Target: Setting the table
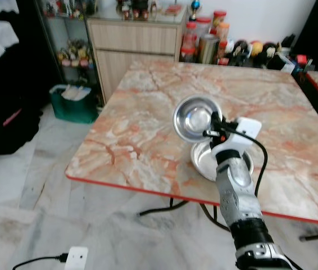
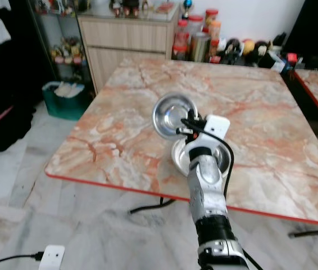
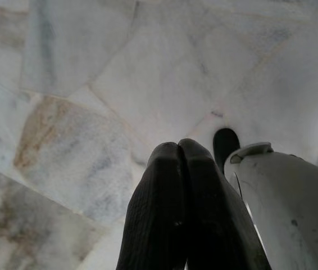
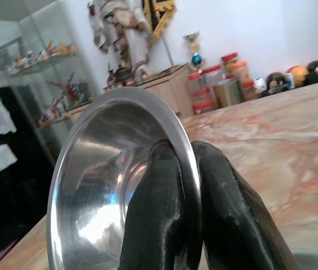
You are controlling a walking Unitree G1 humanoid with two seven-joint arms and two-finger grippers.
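A: Right gripper?
B: Clenched on rim of steel bowl, tilted, held over counter. Second bowl just beneath it.
A: Left gripper?
B: Closed, holding nothing, over floor.

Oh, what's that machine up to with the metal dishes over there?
The robot's right tool is pinching the rim of a shiny steel bowl, holding it tilted above the marble table. A second steel bowl sits on the table just below the arm. The left tool hangs idle over the floor, fingers closed on nothing. It looks like bowls are being laid out.
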